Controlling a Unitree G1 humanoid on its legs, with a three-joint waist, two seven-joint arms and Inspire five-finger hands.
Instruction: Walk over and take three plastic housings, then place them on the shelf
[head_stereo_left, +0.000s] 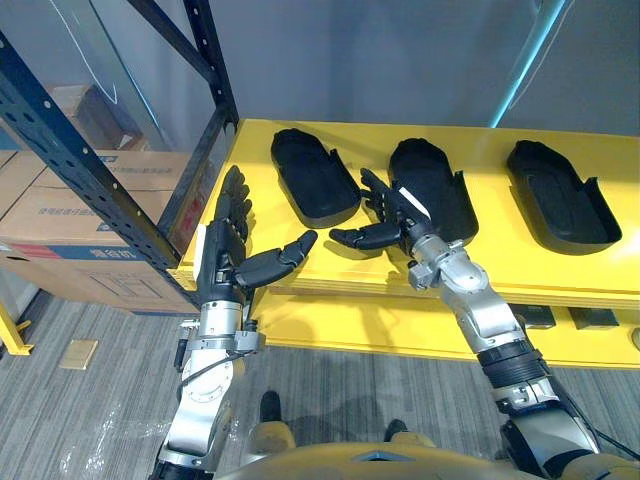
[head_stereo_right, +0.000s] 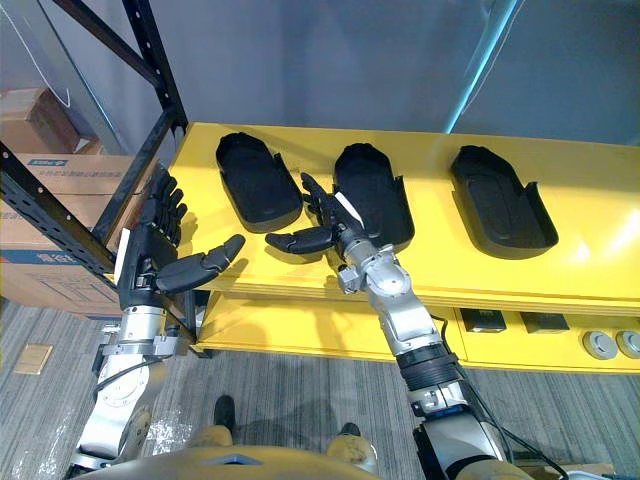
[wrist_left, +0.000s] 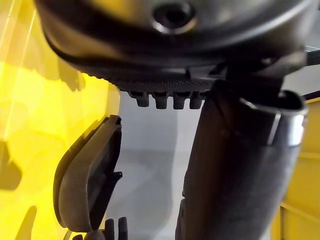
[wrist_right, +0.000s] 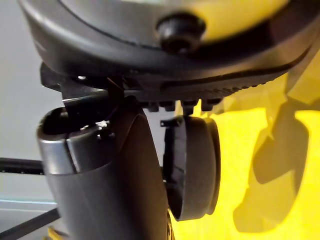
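The left hand's (head_stereo_left: 228, 245) fingers (head_stereo_left: 236, 195) are straight and a little fanned, and its thumb (head_stereo_left: 285, 258) sticks out sideways toward the other hand. It holds nothing. It stands at the front left corner of the yellow shelf (head_stereo_left: 560, 265), just beside the blue rack (head_stereo_left: 90, 170).

The right hand's (head_stereo_left: 400, 215) fingers (head_stereo_left: 375, 190) are straight too, and its thumb (head_stereo_left: 365, 237) is stretched out to the left. The fingers lie along the left rim of the middle housing (head_stereo_left: 435, 190). Whether they touch it or only cover it cannot be told from the head views. Nothing is gripped.

All three black housings lie open side up in a row on the shelf. The left housing (head_stereo_left: 313, 177) is between the two hands and a little farther back. The right housing (head_stereo_left: 560, 195) is well apart from both hands.

In the left wrist view only the fingertips (wrist_left: 165, 100) show under the palm, beside the bulky thumb (wrist_left: 235, 165). Past them a housing (wrist_left: 87, 175) shows edge-on against the yellow, apart from the hand; which of the three it is cannot be told. The right wrist view is alike: a housing (wrist_right: 192, 170) edge-on just beyond the fingertips (wrist_right: 180, 106), and the thumb (wrist_right: 100, 170) covers much of the near side.

Cardboard boxes (head_stereo_left: 70, 215) are partly hidden behind the rack. Under the shelf at far right are small round grey things (head_stereo_right: 600, 345), too small to make out.
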